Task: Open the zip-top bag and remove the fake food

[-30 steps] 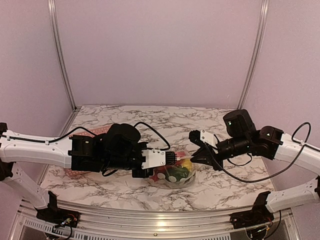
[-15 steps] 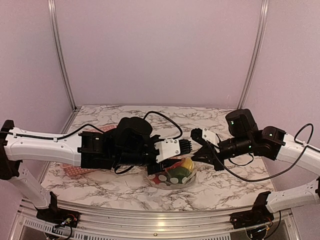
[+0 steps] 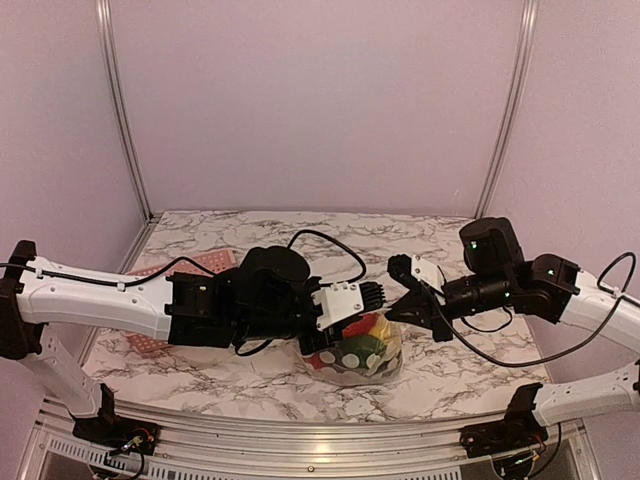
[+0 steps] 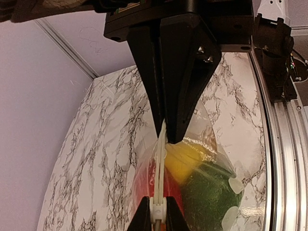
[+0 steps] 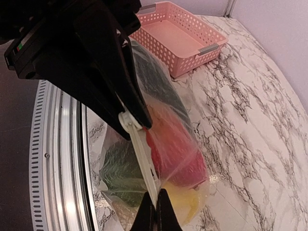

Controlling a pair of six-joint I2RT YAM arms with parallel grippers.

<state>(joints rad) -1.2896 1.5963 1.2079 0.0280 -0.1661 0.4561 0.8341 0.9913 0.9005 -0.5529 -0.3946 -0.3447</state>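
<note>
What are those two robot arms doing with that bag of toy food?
Both arms hold the zip-top bag by its top strip. The left pincer pinches one end and the right pincer the other, so the bag hangs between them. The fake food is inside, and the strip looks zipped shut. The pink basket sits off to the side.

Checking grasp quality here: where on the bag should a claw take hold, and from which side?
Likely the zip strip along the top edge of the bag, pinched across its flat faces from either end. It is a thin ridge above the bulging body; the left claw and right claw are shut on it that way.
</note>
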